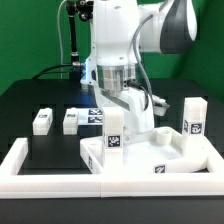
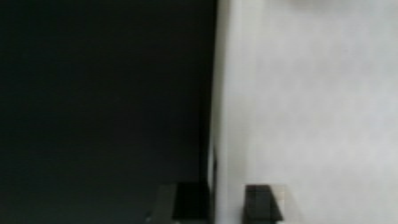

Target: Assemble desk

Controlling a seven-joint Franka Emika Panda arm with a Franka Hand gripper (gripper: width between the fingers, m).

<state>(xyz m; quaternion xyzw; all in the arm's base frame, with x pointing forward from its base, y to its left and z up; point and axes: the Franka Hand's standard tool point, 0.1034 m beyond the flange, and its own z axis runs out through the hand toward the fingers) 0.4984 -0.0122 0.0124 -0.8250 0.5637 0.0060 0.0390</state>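
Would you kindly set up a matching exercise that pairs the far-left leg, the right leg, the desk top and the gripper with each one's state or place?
Things:
1. far-left leg
2. right leg
3. top
4. gripper

States or places:
A. shut
B. standing upright
C. lying on the black table
D. flat, beside the front bar

Pairs: 1-C, 2-B, 3-D, 4-A
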